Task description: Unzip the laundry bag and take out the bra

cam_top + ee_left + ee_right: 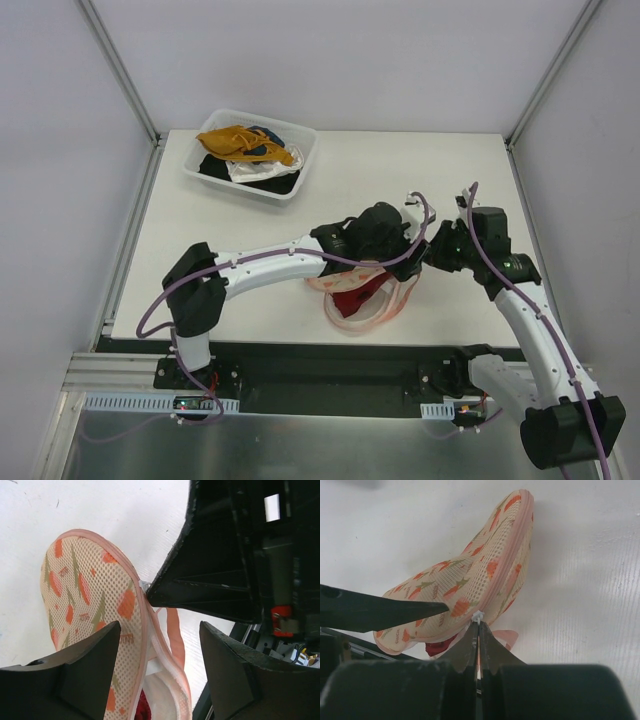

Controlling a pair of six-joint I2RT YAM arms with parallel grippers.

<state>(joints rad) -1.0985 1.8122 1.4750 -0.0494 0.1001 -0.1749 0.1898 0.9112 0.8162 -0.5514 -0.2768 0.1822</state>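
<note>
The pale pink mesh laundry bag [385,300] with orange-red prints lies at the table's near middle, partly unzipped. The dark red bra [352,300] shows through the gap. My right gripper [479,625] is shut on the white zipper pull [478,616] at the bag's rim [470,580]; the bra [437,646] peeks out below. My left gripper [159,625] is open, its jaws either side of the bag's rim [85,595], holding nothing. The bra [142,707] shows inside the opening. In the top view both grippers, left [395,240] and right [435,250], meet over the bag's far edge.
A clear plastic bin [300,165] with a mustard-yellow garment [240,143] and white and black clothes stands at the back left. Metal frame posts rise at the table's far corners. The arm bases sit along the near edge.
</note>
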